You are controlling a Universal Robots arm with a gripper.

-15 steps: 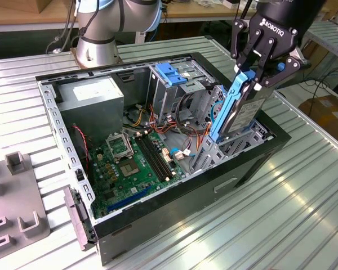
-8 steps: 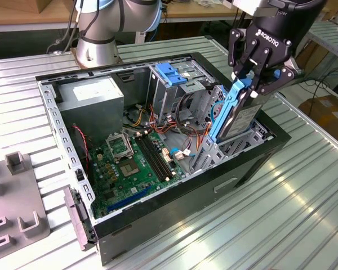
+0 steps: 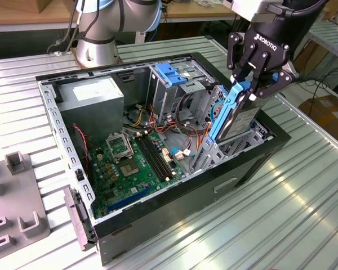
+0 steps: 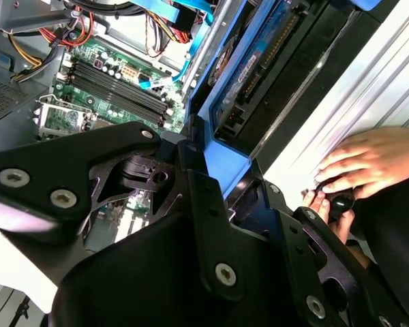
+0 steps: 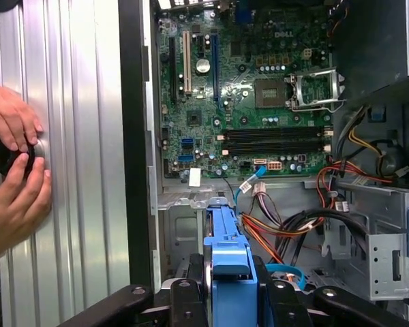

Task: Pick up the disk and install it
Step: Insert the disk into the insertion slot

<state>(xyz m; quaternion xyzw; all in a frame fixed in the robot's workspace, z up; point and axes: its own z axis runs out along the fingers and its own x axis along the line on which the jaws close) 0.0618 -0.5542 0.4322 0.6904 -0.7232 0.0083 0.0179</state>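
The disk (image 3: 242, 121) is clamped on edge by the tool (image 3: 252, 87), tilted a bit, with its lower end dipped into the open case (image 3: 174, 208) at about 3 o'clock from the drive cage (image 3: 169, 90) in the exterior view. A hand (image 5: 13, 170) is rested on the tabletop (image 5: 82, 136).

The gripper (image 5: 230, 283) clasps the disk (image 5: 228, 235) by its blue bracket, a black finger (image 5: 191, 286) pressed to each side, over the open computer case (image 5: 133, 136). Beyond the bracket lies the green motherboard (image 5: 245, 88), with the metal-framed processor socket (image 5: 313, 92) near the black memory slots (image 5: 273, 139). Orange, red and black cables (image 5: 286, 228) run between the board and the bare metal drive cage (image 5: 385, 252). Outside the case wall, on the ribbed metal table (image 5: 82, 136), one hand (image 5: 10, 122) and another hand (image 5: 17, 204) close round a small dark round object (image 5: 0, 157), perhaps a knob.
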